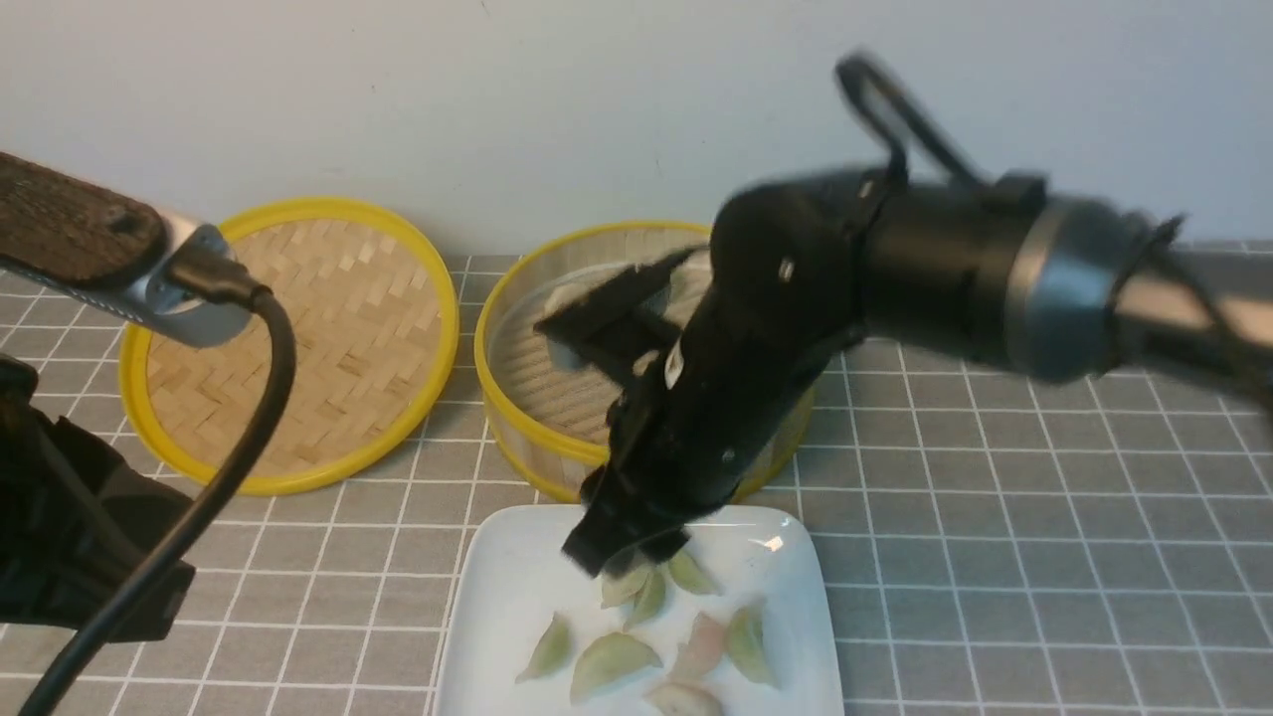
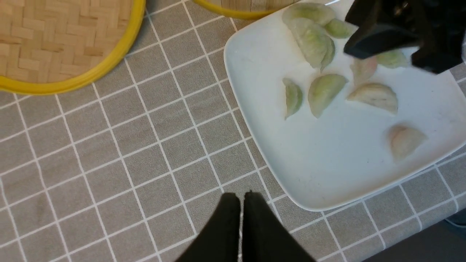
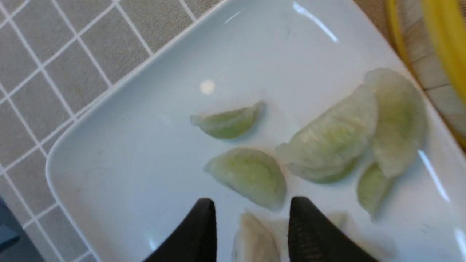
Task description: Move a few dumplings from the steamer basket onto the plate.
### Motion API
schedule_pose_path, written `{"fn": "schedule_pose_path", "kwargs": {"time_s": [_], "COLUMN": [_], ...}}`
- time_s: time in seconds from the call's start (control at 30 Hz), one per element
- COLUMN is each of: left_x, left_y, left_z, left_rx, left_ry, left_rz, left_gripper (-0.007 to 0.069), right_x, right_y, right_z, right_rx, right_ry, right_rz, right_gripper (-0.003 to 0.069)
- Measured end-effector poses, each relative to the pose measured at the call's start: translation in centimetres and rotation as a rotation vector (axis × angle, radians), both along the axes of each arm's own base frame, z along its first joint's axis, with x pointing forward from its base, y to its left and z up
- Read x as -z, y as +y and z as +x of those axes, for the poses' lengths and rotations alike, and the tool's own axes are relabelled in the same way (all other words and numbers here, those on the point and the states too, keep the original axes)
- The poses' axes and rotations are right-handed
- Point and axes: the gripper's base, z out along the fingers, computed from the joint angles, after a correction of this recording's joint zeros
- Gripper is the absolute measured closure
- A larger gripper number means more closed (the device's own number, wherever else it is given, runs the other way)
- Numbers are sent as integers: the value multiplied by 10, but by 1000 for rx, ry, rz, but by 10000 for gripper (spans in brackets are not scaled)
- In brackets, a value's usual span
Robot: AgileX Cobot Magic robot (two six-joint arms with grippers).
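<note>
Your right gripper (image 3: 253, 202) is hovering, fingers spread, over dumplings (image 3: 327, 145) lying on the white plate (image 3: 127, 145), left gripper (image 2: 240, 196) fingers pressed together nearby; they're looking soft, slick and light, so you're wanting a gentle pinch across the plump middle.

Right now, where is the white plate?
In the front view, the plate sits near the bottom middle, just in front of the steamer basket, below the right tool.

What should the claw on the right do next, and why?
Probably lift straight up from the plate. The right gripper hangs open just above it, and several dumplings already lie there, one right beneath it, so rising first should avoid dragging any.
</note>
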Motion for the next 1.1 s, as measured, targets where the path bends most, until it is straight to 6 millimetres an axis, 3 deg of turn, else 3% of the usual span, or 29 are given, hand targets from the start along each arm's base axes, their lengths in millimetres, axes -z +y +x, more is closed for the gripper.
{"fn": "schedule_pose_path", "kwargs": {"time_s": [0.03, 0.1, 0.17, 0.27, 0.3, 0.4, 0.5, 0.6, 0.73, 0.87, 0.93, 1.03, 1.1], "left_x": [0, 0, 0, 0, 0, 0, 0, 0, -2, -4, -5, -8, -10], "left_y": [0, 0, 0, -1, -1, -2, -2, -2, -4, -6, -7, -11, -12], "left_z": [0, 0, 0, 0, 0, -1, -1, 0, 0, 2, 3, 6, 7], "left_rx": [0, 6, 9, 13, 13, 18, 18, 19, 23, 25, 26, 30, 30], "left_ry": [-1, -3, -2, 2, 2, 7, 7, 0, -14, -40, -56, -91, -112], "left_rz": [0, 4, 3, -4, -4, -15, -15, -19, -44, -71, -85, -132, -146], "left_gripper": [629, 629, 629, 629, 629, 629, 629, 629, 629, 629, 629, 629, 629], "right_x": [-3, -55, -92, -142, -149, -199, -231, -234, -213, -161, -134, -103, -93], "right_y": [-1, -20, -38, -70, -75, -118, -163, -210, -259, -304, -320, -314, -307], "right_z": [-1, -10, -22, -49, -54, -96, -144, -195, -246, -293, -309, -297, -287], "right_rx": [5, 49, 101, 193, 201, 300, 358, 396, 414, 433, 451, 513, 541], "right_ry": [3, -107, -197, -303, -321, -431, -517, -574, -737, -1013, -1109, -1075, -1033], "right_rz": [-7, -9, 21, 99, 111, 243, 376, 479, 665, 1000, 1126, 1151, 1121], "right_gripper": [451, 555, 622, 660, 663, 671, 672, 672, 672, 672, 672, 672, 672]}}
